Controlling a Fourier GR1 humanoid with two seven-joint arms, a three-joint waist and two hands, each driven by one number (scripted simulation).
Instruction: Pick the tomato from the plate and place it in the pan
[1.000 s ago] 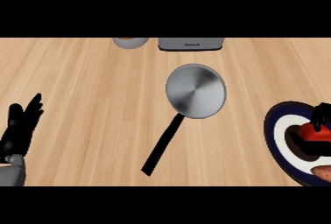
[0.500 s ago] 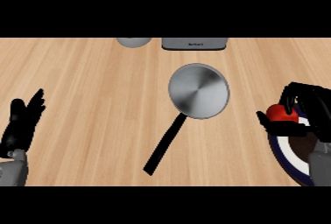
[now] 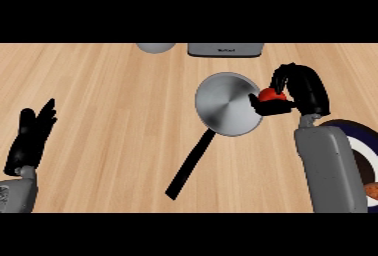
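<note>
Light wood counter (image 3: 111,100). Right hand (image 3: 301,92) curled round tomato (image 3: 270,95) at the steel pan (image 3: 227,104)'s right rim, apart from the plate (image 3: 363,144). Left hand (image 3: 31,137) relaxed, lower left. Grey box (image 3: 225,49) at far edge.

Table (image 3: 111,100): light wood top, grain running between its near and far edges, evenly lit. At the far edge stands a grey box-shaped appliance (image 3: 225,49), partly cut off. Beside it, toward the left edge, is a pale grey rounded object (image 3: 156,47), identity unclear.
</note>
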